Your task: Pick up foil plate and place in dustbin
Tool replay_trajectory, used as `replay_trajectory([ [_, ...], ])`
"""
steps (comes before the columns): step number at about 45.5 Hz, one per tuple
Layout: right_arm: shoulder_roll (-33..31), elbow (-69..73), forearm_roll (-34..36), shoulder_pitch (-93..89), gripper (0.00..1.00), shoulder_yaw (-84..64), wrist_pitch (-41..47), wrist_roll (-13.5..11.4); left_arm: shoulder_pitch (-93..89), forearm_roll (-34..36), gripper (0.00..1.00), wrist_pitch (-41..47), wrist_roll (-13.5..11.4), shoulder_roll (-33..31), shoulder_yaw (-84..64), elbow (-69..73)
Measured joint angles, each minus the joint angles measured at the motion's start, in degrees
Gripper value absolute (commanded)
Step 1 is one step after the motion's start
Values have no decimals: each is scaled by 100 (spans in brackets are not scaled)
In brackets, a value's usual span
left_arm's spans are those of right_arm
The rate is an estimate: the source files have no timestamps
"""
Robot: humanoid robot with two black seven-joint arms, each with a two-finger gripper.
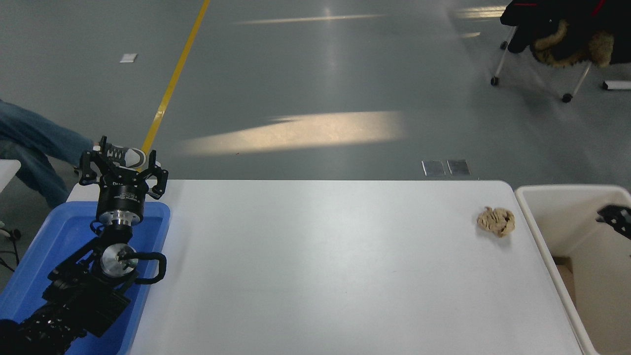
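Head view: white bench (320, 266), bin (544, 231) at right.
Right claw (616, 216): black tip above bin; grip cannot be told.
Left claw (121, 167): parked, fingers wide.
Foil plate: unseen.
Advice: withdraw clear of rim.

The left arm enters from the lower left corner of the frame and reaches up and away from the camera, its silver wrist joints showing along its length. The left gripper (122, 165) points toward the top of the frame at the left side, its black fingers spread apart. At the right edge, mid-height, only a small black part of the right gripper (616, 217) shows; its fingers are not visible.
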Motion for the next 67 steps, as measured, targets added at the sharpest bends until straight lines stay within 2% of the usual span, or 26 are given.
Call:
replay_trajectory([
  [13,880,2847,11,3073,100,-1339,111,-6,10,-7,99,-1,-4,0,-4,0],
  [20,1254,3686,12,4472,100,-1569,655,-5,14,-11,99,1,-5,0,-5,2],
  [24,1423,4004,17,5394,100,-1610,1318,-5,15,-14,99,5,-10,0,-6,6],
  [40,1695,4362,19,6855,100,-1525,2891,-5,15,-15,99,9,-10,0,-7,6],
  [48,1759,4406,23,6981,100,-1487,3098,-21,15,-15,99,9,-10,0,-7,7],
  [67,1733,4440,158,6935,100,-1605,2981,-42,16,-15,99,9,-10,-1,-7,7],
])
